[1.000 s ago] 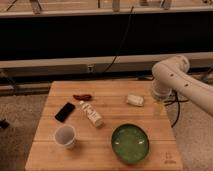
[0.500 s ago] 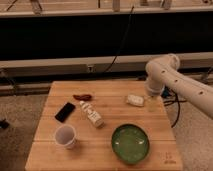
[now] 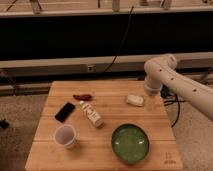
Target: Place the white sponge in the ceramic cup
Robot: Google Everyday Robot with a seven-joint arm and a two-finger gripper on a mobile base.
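The white sponge [image 3: 134, 100] lies flat on the right part of the wooden table [image 3: 110, 92]. The ceramic cup [image 3: 65, 136] stands upright near the front left corner, far from the sponge. My gripper [image 3: 150, 103] hangs from the white arm at the table's right side. It sits just to the right of the sponge, well above the wood, open and holding nothing.
A wide green bowl [image 3: 114, 138] sits at the front right. A white bottle lies in the middle, with a black phone [image 3: 65, 111] to its left. A small red object [image 3: 82, 97] lies behind them. A dark wall and rail run behind the table.
The arm has swung left and lower, bringing the gripper from the table's right edge to right beside the sponge. Nothing on the table has moved.
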